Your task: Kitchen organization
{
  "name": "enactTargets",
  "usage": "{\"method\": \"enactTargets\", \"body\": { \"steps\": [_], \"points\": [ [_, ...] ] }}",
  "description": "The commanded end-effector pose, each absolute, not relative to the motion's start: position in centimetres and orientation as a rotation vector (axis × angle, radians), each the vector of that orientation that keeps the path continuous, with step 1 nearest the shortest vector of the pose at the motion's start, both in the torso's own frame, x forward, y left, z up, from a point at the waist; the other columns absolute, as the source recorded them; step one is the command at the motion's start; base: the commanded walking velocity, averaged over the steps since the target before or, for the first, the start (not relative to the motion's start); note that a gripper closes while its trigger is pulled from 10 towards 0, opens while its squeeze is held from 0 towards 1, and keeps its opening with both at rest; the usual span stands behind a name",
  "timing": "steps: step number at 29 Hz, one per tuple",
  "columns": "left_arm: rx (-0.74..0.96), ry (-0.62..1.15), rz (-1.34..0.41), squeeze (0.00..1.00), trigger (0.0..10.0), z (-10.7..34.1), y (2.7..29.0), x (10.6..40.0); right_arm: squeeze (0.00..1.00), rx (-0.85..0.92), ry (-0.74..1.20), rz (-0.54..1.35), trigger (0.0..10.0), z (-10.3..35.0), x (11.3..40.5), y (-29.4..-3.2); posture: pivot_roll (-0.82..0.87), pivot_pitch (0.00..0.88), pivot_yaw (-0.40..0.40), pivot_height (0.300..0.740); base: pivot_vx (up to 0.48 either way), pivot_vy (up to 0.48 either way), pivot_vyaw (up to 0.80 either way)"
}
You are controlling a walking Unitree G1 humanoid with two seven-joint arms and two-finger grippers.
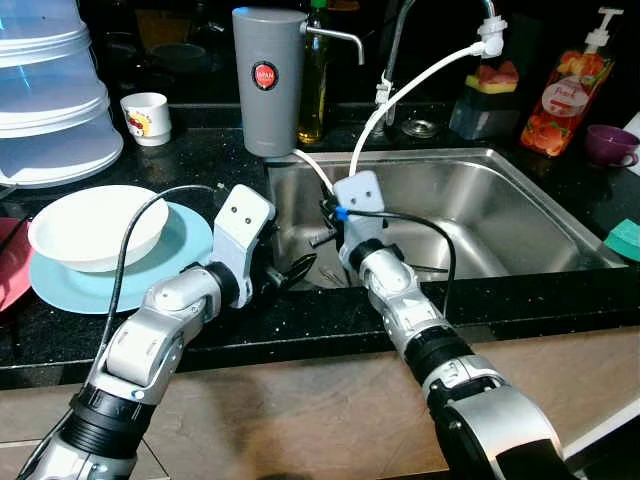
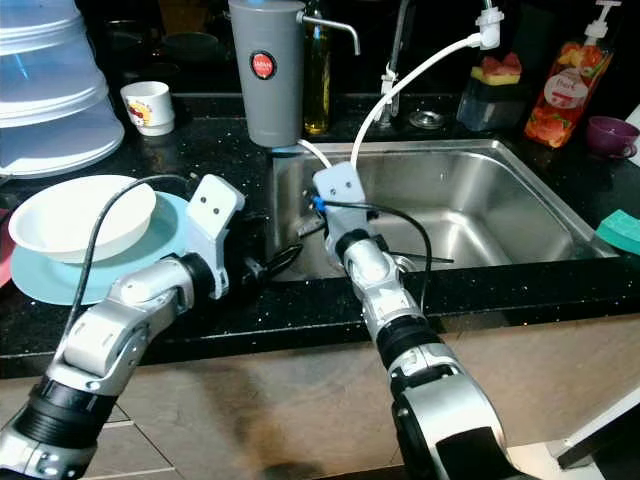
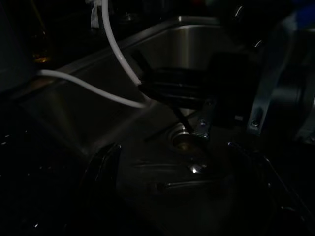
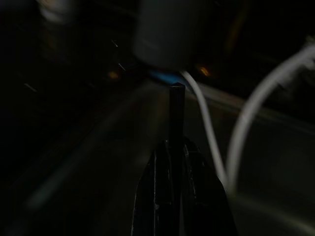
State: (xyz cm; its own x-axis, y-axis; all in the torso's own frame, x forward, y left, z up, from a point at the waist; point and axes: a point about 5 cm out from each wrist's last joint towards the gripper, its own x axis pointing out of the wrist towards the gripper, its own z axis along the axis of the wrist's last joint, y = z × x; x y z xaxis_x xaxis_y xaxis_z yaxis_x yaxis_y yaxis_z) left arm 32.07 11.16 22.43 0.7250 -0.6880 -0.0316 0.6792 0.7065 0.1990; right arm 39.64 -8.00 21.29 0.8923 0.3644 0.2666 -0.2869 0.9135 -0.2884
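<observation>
My right gripper (image 1: 322,232) hangs over the front left corner of the steel sink (image 1: 520,215), shut on a thin dark rod (image 4: 176,110) whose kind I cannot make out. The rod's end pokes out toward the grey water filter. That left gripper is open at the sink's front left edge, its fingers (image 3: 101,169) spread wide and pointing at the right gripper from a short gap away. The sink drain (image 3: 183,140) lies below both. A white bowl (image 1: 98,226) rests on a light blue plate (image 1: 185,245) on the counter to the left.
A grey water filter (image 1: 268,80) with white hoses (image 1: 415,80) stands behind the sink by the tap. At the far left are stacked clear containers (image 1: 50,100) and a small white cup (image 1: 148,117). A soap bottle (image 1: 568,95) and purple cup (image 1: 610,145) stand right.
</observation>
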Motion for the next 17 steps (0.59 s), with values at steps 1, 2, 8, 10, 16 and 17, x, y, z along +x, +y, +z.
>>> {"method": "enactTargets", "body": {
  "steps": [1,2,8,10,16,17],
  "points": [
    [0.191,-0.054,-0.776,0.00,10.0,22.5,11.0,32.1,0.00,-0.271,-0.294,0.320,10.0,20.9,39.8,-8.3,0.06,0.069,-0.033,0.740,0.000,0.000,0.00],
    [0.195,-0.058,-0.781,0.00,10.0,22.5,11.0,32.1,0.00,-0.276,-0.285,0.285,10.0,20.9,40.0,-8.9,0.06,0.069,-0.033,0.740,0.000,0.000,0.00],
    [0.190,-0.071,-0.792,0.00,10.0,22.6,11.0,32.3,0.00,-0.314,-0.258,0.189,10.0,21.0,40.5,-10.5,0.06,0.065,-0.029,0.740,0.000,0.000,0.00],
    [0.183,-0.075,-0.799,0.00,10.0,22.6,10.9,32.4,0.00,-0.322,-0.237,0.158,10.0,20.9,40.7,-11.0,0.06,0.063,-0.029,0.740,0.000,0.000,0.00],
    [0.178,-0.078,-0.808,0.00,10.0,22.6,10.8,32.3,1.00,-0.298,-0.205,0.147,10.0,20.6,40.8,-11.3,0.06,0.064,-0.026,0.740,0.000,0.000,0.00],
    [0.178,-0.078,-0.808,0.00,10.0,22.6,10.8,32.3,1.00,-0.298,-0.205,0.147,10.0,20.6,40.8,-11.3,0.06,0.064,-0.026,0.740,0.000,0.000,0.00]
  ]
}}
